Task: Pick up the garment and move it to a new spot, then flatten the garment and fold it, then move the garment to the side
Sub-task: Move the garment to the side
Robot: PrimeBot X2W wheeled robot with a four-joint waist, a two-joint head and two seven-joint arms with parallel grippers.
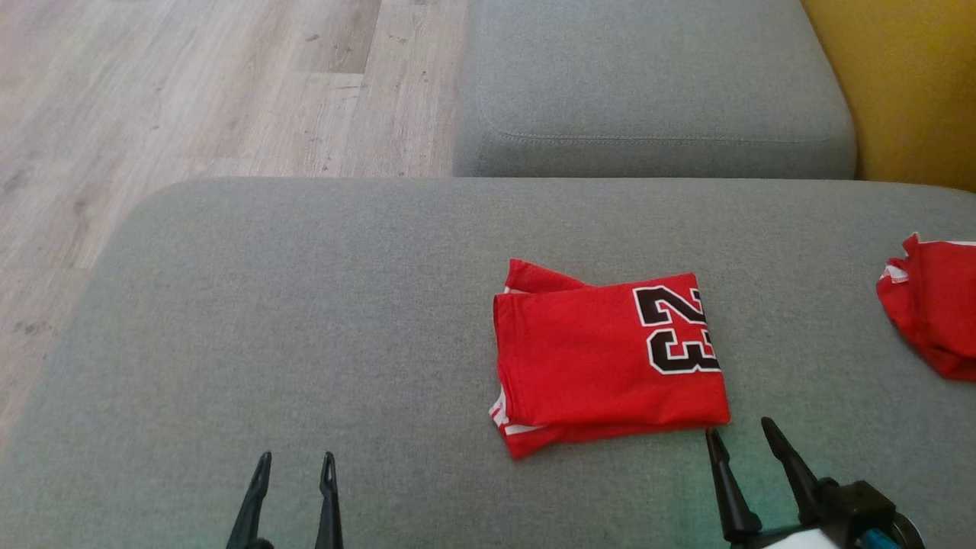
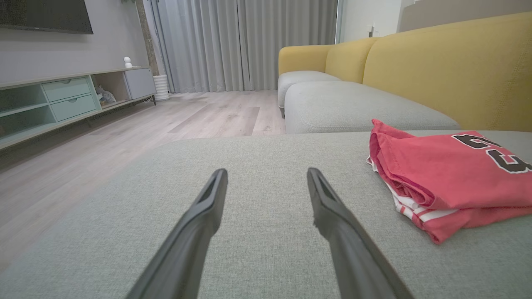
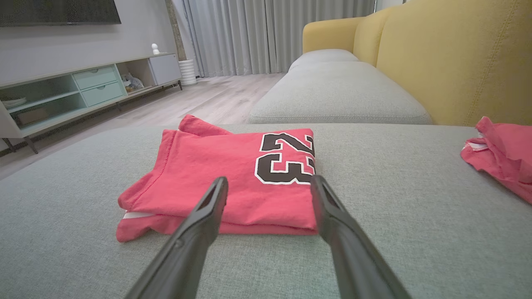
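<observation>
Grey seat cushion (image 1: 305, 305) carries your work, with wood floor (image 1: 191, 91) beyond it on the left.

Left tool (image 1: 296, 457): released, fingers spread, nothing between them. It sits low over bare cushion at the near edge, well apart from the garment (image 1: 602, 358). In your left wrist view the cloth lies to the right of the fingers, not touching.

Right tool (image 1: 738, 427): also released, fingers wide, empty. Its tips sit just beside the garment's near right corner. From the head view you cannot tell whether the inner tip touches the cloth edge. In your right wrist view the fingers point straight at the near edge of the fold.

Garment: red, folded into a rough rectangle, lying flat on the cushion, right of centre. A black "23" (image 1: 679, 329) with white outline faces up at the right end of the fold. White-striped trim pokes out under the near left corner, and a lower layer sticks out at the far left corner.

Further out: a second garment (image 1: 934, 313), red and crumpled, lies at the right edge of the same cushion, well apart from the folded one. A far cushion (image 1: 648, 76), also grey, lies behind, with a yellow backrest (image 1: 900, 91) to its right. Your wrist views pick up grey curtains (image 2: 249, 41) at the far wall and a low cabinet (image 2: 62, 99) with pale green drawers along the left wall.
</observation>
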